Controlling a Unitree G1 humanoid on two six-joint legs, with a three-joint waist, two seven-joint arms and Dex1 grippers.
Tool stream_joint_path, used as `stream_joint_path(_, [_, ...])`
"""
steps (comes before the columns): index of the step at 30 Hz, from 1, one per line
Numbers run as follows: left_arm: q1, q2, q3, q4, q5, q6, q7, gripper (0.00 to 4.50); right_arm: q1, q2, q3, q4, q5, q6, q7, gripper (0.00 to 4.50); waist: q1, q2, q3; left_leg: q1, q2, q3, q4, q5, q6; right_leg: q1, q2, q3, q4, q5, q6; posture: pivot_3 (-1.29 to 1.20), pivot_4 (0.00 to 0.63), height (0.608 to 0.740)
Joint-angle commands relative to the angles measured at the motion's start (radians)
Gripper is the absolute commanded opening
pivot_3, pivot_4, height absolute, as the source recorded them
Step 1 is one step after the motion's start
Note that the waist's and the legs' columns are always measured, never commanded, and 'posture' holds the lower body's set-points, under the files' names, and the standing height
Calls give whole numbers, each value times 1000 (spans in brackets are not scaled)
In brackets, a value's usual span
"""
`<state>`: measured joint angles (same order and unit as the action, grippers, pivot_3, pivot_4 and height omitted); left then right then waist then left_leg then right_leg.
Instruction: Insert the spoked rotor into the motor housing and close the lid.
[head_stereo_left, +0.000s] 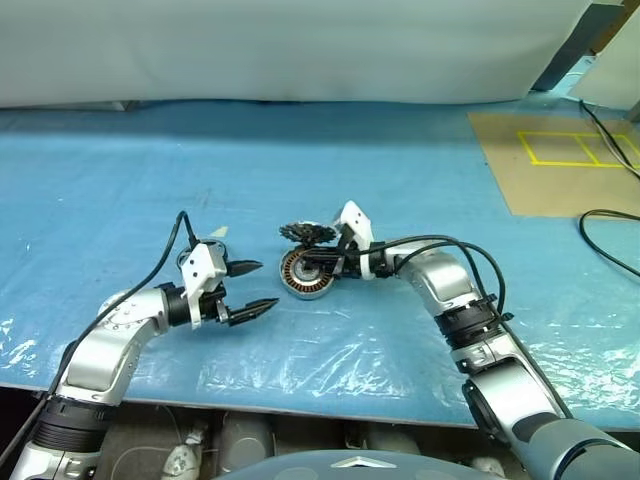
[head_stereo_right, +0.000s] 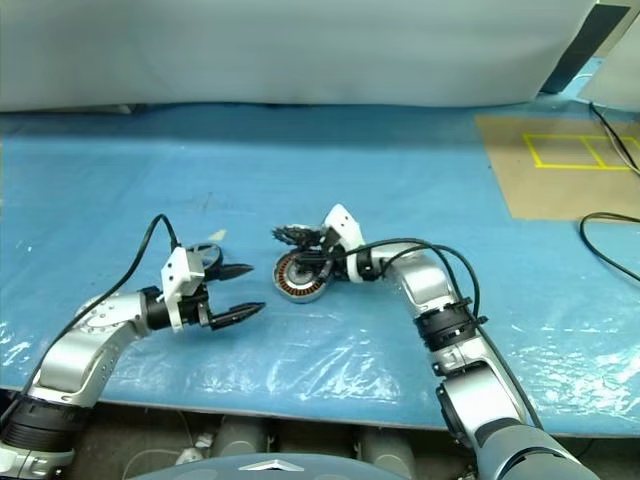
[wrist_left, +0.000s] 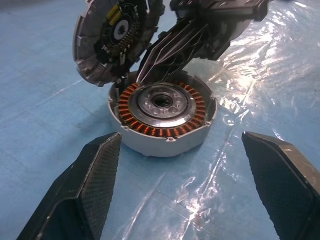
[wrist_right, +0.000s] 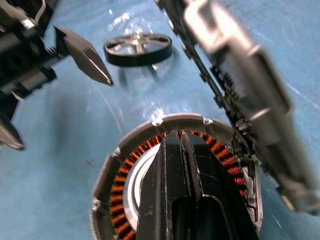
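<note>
The left gripper is hovering over the blue plastic-covered tabletop, towards its near edge and left of centre. Its two black fingers are spread wide with nothing between them, and they are pointing to the right at the motor parts. Beyond one of those fingers, in the right wrist view, the spoked rotor, a small black ring with pale spokes, is lying flat on the plastic, apart from everything else.

Just to the right of the left gripper's tips, near the middle of the tabletop's width and closer to the near edge than the far one, the motor housing is sitting flat. Its open face is looking upward, so the ring of copper windings and the silvery hub are showing and its axis is standing upright.

The lid is standing open at the far side of the housing. It is tilting steeply, with its dark inner face turning towards the left gripper and its axis running roughly level.

The right gripper is reaching in from the right with its fingers pressed tightly together, their tips lying over the housing's centre, just beside the lid's lower edge. They are not pinching the lid.
</note>
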<state>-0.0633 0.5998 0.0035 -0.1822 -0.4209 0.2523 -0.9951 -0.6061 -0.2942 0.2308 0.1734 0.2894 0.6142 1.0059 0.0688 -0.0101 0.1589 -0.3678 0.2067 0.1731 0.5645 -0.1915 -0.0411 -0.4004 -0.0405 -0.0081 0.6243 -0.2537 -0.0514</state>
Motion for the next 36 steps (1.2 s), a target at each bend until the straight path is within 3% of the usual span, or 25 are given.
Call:
stream_joint_path(1, [1, 22, 76, -40, -66, 38, 6, 4047, 7, -58, -23, -136, 66, 59, 54, 14, 1, 0, 0, 0, 0, 0, 0, 0, 0, 0, 0, 0, 0, 0, 0, 0, 150, 740])
stream_joint_path(4, [10, 49, 125, -59, -106, 79, 10, 4047, 40, -132, -8, -209, 80, 103, 86, 14, 2, 0, 0, -1, 0, 0, -1, 0, 0, 0, 0, -1, 0, 0, 0, 0, 150, 740])
stream_joint_path(10, [-51, 216, 226, 13, -140, 178, -49, 4047, 130, -253, -36, -282, 79, 108, 75, 14, 2, 0, 0, 0, -1, -1, -1, 0, 0, 0, 0, -1, -1, 0, 0, 0, 150, 740])
stream_joint_path(15, [-242, 346, 147, 207, -40, 139, -150, 4047, 178, -264, -39, -284, 66, 101, 27, 14, 3, 0, 0, 0, -1, -1, 1, 0, 0, 0, 0, 0, -1, -2, -4, 0, 150, 740])
stream_joint_path(22, [-541, 349, -67, 563, 201, -59, -285, 4047, 207, -239, -37, -293, 53, 89, -52, 14, 8, 0, 0, -1, -1, 0, 1, 0, 0, 0, 0, 0, -1, 0, 0, 0, 150, 740])
stream_joint_path(28, [-758, 292, -191, 791, 317, -153, -427, 4047, 241, -252, -53, -309, 51, 89, -95, 14, 18, 0, 0, -1, -1, -1, -1, 0, 0, -1, 0, -1, 0, 0, 0, 0, 150, 740])
stream_joint_path(36, [-880, 244, -294, 1004, 472, -419, -528, 4047, 294, -250, -80, -369, 78, 127, -147, 14, 28, 0, 0, -2, -1, -2, -1, 0, -1, -1, 0, -2, 0, 0, 1, 0, 150, 740])
